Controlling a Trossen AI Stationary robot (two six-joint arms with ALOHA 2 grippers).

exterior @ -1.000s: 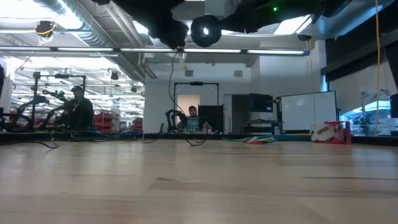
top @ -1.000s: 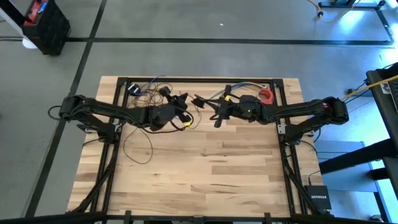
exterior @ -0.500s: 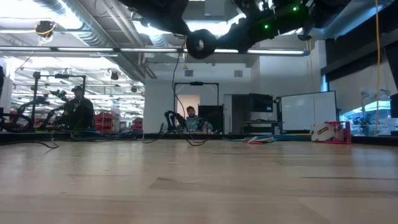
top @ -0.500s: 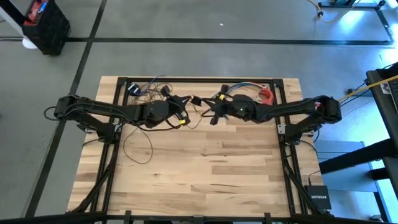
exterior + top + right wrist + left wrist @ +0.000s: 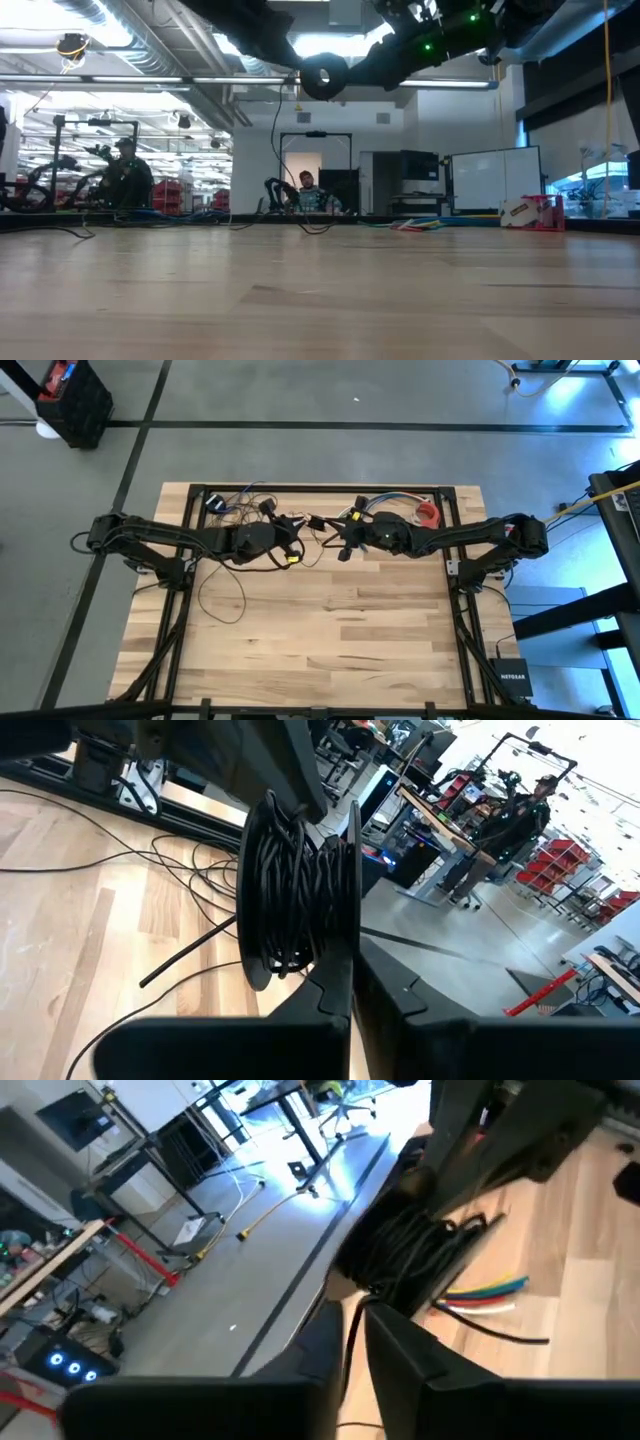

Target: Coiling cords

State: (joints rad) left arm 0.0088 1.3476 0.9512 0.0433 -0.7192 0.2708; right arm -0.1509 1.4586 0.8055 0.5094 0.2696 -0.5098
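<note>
we find the right gripper (image 5: 352,982) clamped on the coiled cords (image 5: 290,885), held mid-air between both arms, the left gripper (image 5: 352,1342) pinching a limp, light, tangle-prone strand; best gripped across the bundle.

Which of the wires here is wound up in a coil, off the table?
The thin dark cord, wrapped in many turns and held up between the two arms. The multicoloured wires are not coiled and lie flat on the table.
</note>
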